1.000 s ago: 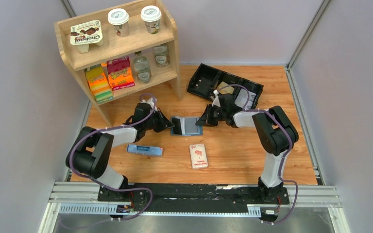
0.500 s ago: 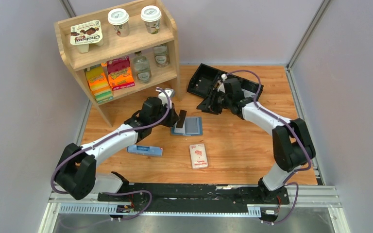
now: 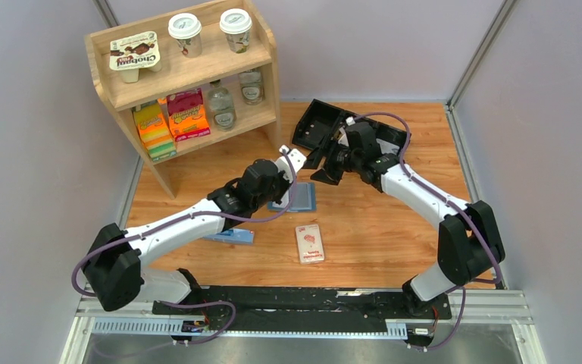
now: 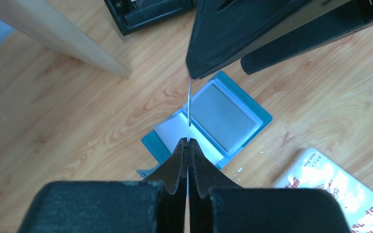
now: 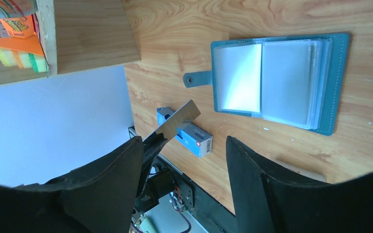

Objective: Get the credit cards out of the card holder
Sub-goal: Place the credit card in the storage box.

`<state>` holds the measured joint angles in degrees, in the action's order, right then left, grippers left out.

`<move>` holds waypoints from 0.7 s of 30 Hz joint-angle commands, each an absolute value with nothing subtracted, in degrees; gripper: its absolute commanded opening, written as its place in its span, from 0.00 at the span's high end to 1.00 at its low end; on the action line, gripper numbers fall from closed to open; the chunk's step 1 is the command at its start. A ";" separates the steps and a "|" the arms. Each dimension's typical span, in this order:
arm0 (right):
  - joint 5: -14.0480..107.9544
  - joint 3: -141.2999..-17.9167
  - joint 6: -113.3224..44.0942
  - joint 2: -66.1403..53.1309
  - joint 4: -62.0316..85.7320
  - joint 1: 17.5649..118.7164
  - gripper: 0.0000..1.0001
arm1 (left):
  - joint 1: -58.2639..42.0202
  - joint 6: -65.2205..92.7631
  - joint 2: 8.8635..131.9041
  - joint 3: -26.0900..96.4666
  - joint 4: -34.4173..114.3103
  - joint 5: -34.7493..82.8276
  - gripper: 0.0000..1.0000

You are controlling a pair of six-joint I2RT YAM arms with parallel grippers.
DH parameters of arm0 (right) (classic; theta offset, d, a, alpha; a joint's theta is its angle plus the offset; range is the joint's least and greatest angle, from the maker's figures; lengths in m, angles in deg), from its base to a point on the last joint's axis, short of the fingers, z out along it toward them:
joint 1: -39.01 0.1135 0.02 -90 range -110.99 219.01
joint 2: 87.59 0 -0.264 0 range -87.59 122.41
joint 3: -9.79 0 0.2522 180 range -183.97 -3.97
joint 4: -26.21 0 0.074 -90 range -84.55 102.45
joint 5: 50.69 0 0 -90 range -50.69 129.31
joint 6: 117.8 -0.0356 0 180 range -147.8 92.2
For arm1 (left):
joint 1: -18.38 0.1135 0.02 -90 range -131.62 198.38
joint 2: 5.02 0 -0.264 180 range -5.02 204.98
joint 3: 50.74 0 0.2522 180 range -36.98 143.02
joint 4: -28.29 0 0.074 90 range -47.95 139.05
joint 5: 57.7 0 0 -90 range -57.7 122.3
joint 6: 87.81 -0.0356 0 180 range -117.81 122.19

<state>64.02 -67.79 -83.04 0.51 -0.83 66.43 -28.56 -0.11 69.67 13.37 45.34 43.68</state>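
Credit card (image 5: 177, 121) — the dark grey one — is out of the card holder (image 5: 335, 82) and pinched in your left gripper (image 4: 188, 143). Its fingers are pressed together on one end of the card. From the left wrist view you see the card only edge-on, as a thin bright line rising from the closed fingertips and crossing in front of the holder's near panel. From the right wrist view its flat grey face shows. It is tilted, clear of the holder, and in that view it lies over the blue box (image 5: 199, 141).

The card holder lies open and flat on the table (image 3: 379, 220), both panels up, its small tab pointing toward the shelf (image 3: 189, 76). The clear sleeves look pale, and you cannot tell from these views whether another card sits in them. In the top view the left arm covers part of the holder's near-left side.

Your right gripper (image 3: 324, 167) has its jaws well apart with nothing between them. It hangs just beyond the holder's far edge, between the holder and the black tray (image 3: 314, 121), touching neither. Its two dark fingers (image 4: 252, 34) fill the top of the left wrist view, above the card's upper end.

Further out, the white pack (image 3: 310, 243) lies near the holder on the side toward the arm bases. The blue box lies under the left forearm.
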 commanded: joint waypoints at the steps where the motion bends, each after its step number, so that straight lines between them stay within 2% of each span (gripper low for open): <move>1: 63.04 -70.95 -86.42 0.30 -1.27 67.66 0.34 | -30.92 -8.43 70.82 16.46 45.21 48.56 1.00; 6: 63.22 -71.82 -88.18 1.36 0.05 68.63 0.34 | -33.30 -11.07 71.79 16.98 44.95 50.14 1.00; 14: 63.83 -74.37 -86.86 4.61 -3.55 69.86 0.48 | -35.58 -13.45 73.29 17.60 43.98 52.60 1.00; 18: 63.48 -74.55 -86.16 5.49 -4.69 70.39 0.58 | -36.20 -14.50 73.81 17.86 43.46 53.48 1.00; 21: 62.17 -74.20 -85.54 5.49 -4.96 70.39 0.73 | -36.55 -14.86 74.08 17.95 43.46 54.01 1.00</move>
